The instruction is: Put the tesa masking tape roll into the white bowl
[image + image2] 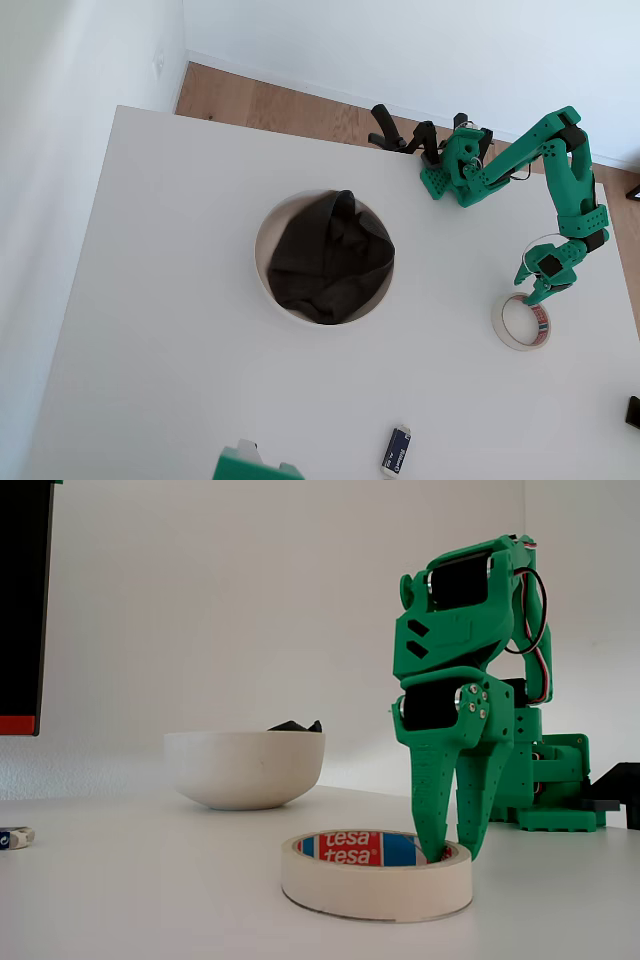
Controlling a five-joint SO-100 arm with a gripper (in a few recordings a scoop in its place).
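One step of the task, the approach, was all you had completed. Nearest the fixed camera, the small cream-white ring of tesa masking tape, its printed red and blue core showing, lay flat on the white table, well apart from its goal. Your green two-finger gripper stood upright over the ring's far side, jaws parted only narrowly, one fingertip dipping inside the core and the other at the tape wall; whether they had closed on that wall you could not tell from either view. Nothing was lifted. Farther back sat the large round white bowl, a dark crumpled cloth inside it. Grasp, lift, carry and release remained for you.
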